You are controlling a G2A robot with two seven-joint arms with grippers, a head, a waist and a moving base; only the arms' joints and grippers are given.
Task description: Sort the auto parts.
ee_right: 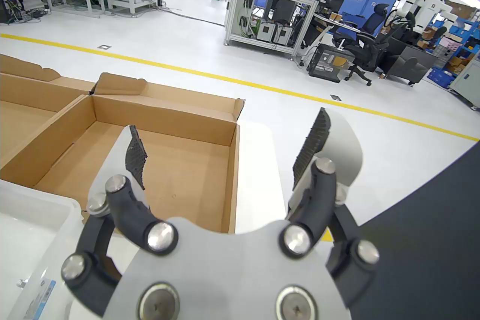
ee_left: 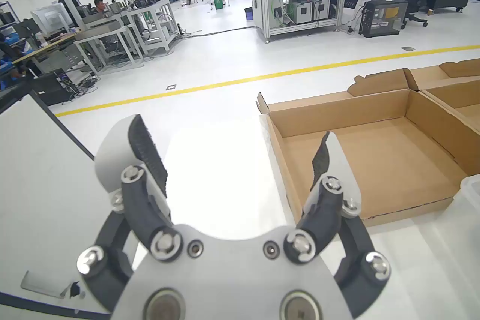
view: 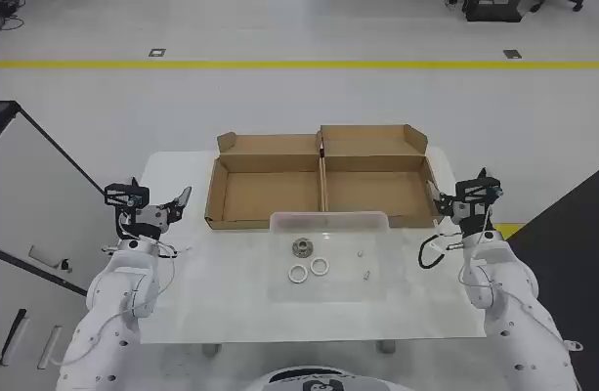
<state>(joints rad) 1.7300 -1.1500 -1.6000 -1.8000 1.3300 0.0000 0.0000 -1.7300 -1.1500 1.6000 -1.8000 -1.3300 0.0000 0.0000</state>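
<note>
Both empty and wide open, the left gripper [ee_left: 229,148] and right gripper [ee_right: 228,134] flank the clear tray [view: 328,217] holding auto parts [view: 302,247].

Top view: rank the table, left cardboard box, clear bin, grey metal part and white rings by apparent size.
1. Table.
2. Left cardboard box and clear bin: about alike, not ranked.
3. Grey metal part, marginally bigger than a ring.
4. The two white rings, alike.

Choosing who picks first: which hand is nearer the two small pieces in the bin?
Right. The right hand hangs just off the bin, at the end holding the small pieces; the left hand is beyond its other end.
</note>
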